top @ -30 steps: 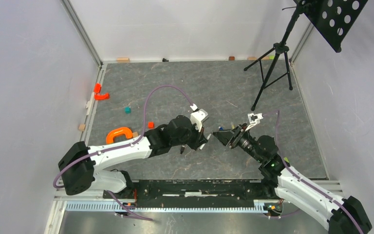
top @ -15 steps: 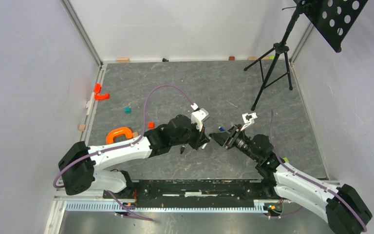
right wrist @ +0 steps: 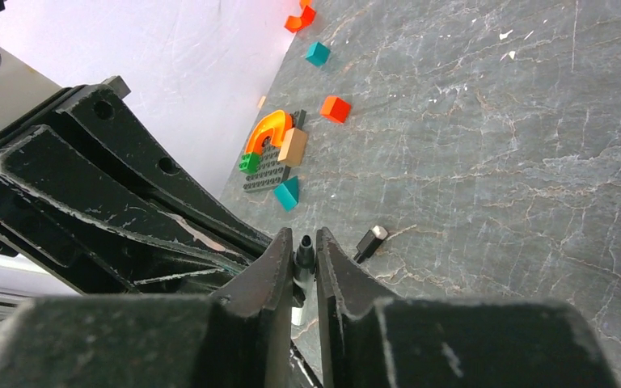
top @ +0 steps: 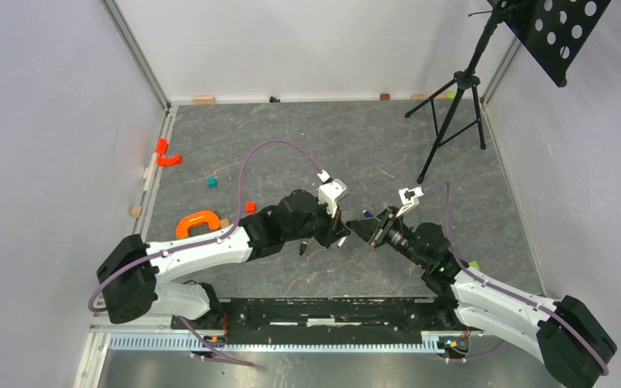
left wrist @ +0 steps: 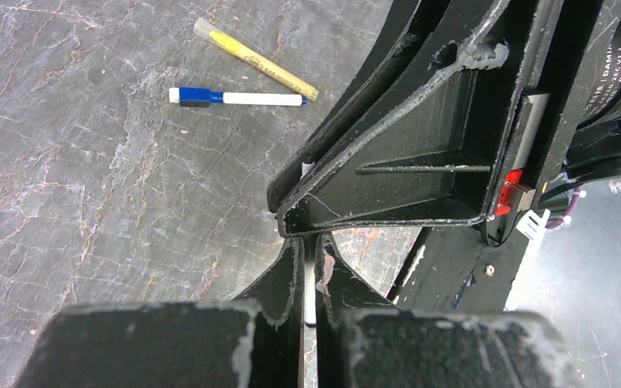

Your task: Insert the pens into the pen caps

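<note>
My left gripper is shut on a white pen, held above the table's middle. My right gripper meets it tip to tip. Its fingers press both sides of the black tubular end of that pen, with the white barrel showing below. A short black cap-like tube lies on the table just beyond. A white pen with a blue cap on it and a yellow pen lie side by side further off.
An orange arch on a small dark baseplate, a red cube and a teal cube lie to the left. A black tripod stands at the back right. Orange pieces sit by the left wall.
My right gripper has moved left up to the left gripper, and its jaws have narrowed onto the black end of the pen. The left arm has stayed put.
</note>
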`<control>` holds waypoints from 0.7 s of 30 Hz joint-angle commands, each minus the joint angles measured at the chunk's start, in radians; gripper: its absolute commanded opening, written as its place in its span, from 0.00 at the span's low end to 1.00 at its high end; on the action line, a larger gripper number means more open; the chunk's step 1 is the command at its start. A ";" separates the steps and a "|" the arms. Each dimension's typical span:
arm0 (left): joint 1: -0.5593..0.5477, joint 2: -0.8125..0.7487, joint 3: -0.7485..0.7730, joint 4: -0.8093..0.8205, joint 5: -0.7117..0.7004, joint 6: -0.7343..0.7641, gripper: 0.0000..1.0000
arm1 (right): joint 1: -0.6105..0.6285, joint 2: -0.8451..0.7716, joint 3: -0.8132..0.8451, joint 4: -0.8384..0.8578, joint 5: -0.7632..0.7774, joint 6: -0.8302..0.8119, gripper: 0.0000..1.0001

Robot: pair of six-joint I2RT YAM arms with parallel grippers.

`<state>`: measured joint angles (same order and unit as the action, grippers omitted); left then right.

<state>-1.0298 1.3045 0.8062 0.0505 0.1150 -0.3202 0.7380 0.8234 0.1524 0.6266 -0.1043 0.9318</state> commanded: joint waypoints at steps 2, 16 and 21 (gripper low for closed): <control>-0.003 -0.029 -0.005 0.060 0.022 0.042 0.02 | 0.009 0.012 0.009 0.055 0.004 -0.005 0.06; -0.003 -0.075 -0.074 0.043 0.016 0.067 0.77 | 0.010 -0.044 0.050 -0.036 0.032 -0.027 0.00; -0.006 -0.059 -0.082 0.099 0.043 0.055 0.65 | 0.019 -0.041 0.062 -0.037 0.022 -0.019 0.00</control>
<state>-1.0302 1.2415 0.7288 0.0669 0.1196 -0.3046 0.7456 0.7902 0.1673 0.5858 -0.0891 0.9222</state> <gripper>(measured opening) 0.686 0.037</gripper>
